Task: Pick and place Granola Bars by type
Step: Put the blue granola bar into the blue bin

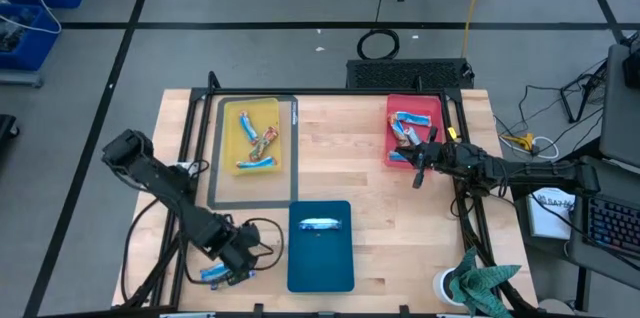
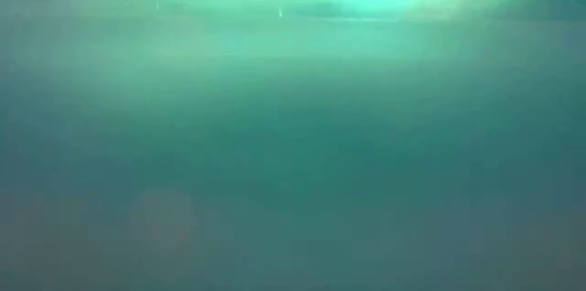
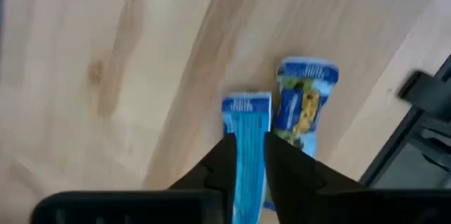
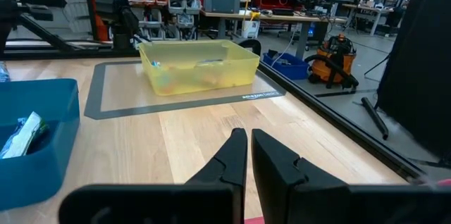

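Note:
My left gripper (image 1: 240, 258) is low over the table's near-left corner, slightly open above a blue-and-white granola bar (image 3: 246, 115). A second blue bar with a yellow picture (image 3: 306, 104) lies flat on the wood right beside it. One more blue bar (image 1: 320, 224) lies in the blue tray (image 1: 320, 268). Several bars lie in the yellow tray (image 1: 255, 108) and several in the red tray (image 1: 432, 108). My right gripper (image 1: 418, 170) hovers at the red tray's near edge, shut and holding nothing (image 4: 248, 143). The low view shows only a teal surface. My left gripper is not yet gripping the blue-and-white bar. The fingers (image 3: 224, 164) slant down from above and are above the bar, whose far end (image 3: 246, 104) sticks out ahead of them. It still lies on the wood.
A grey-bordered mat (image 1: 215, 198) lies under the yellow tray. Black frame rails run along the table's left (image 1: 190, 138) and right (image 1: 470, 208) sides. A green cloth (image 1: 485, 283) sits at the near-right corner. Bare wood (image 1: 340, 148) shows between the trays.

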